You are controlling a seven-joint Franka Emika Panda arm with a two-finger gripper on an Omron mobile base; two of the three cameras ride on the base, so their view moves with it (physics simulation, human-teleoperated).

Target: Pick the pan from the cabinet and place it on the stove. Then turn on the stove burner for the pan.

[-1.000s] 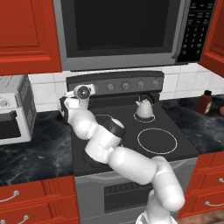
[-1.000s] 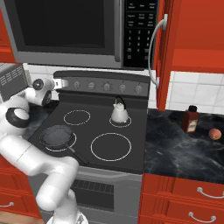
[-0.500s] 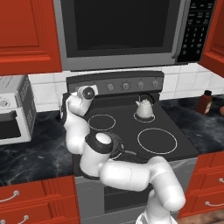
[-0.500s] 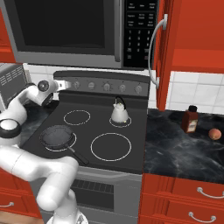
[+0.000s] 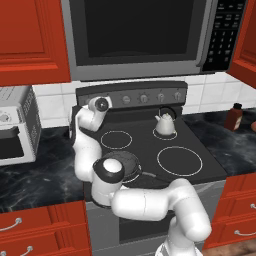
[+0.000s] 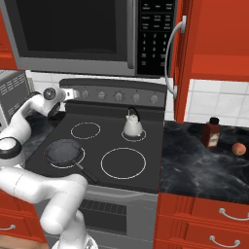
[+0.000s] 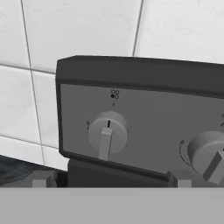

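Note:
The pan [image 6: 63, 151] sits on the front left ring of the stove [image 6: 104, 138], its thin handle pointing toward the front; in the left base view the pan [image 5: 129, 162] is partly hidden by my elbow. My gripper [image 6: 69, 92] hovers at the left end of the stove's knob panel, also seen as the gripper [image 5: 108, 102]. In the hand view the gripper [image 7: 110, 178] is open with nothing between its tips, just short of the leftmost knob [image 7: 107, 133]. A second knob [image 7: 209, 153] is at the right. The cabinet [image 6: 194, 48] door stands open at the upper right.
A white kettle [image 5: 165, 124] stands on the back right ring. A microwave [image 5: 140, 35] hangs above the stove. A white toaster oven [image 5: 15, 130] is on the left counter. A brown bottle [image 6: 211, 132] and an orange fruit [image 6: 238, 149] rest on the right counter.
My hand has edged right toward the knob panel's left end while the elbow swung lower and to the front. The pan and kettle have stayed put.

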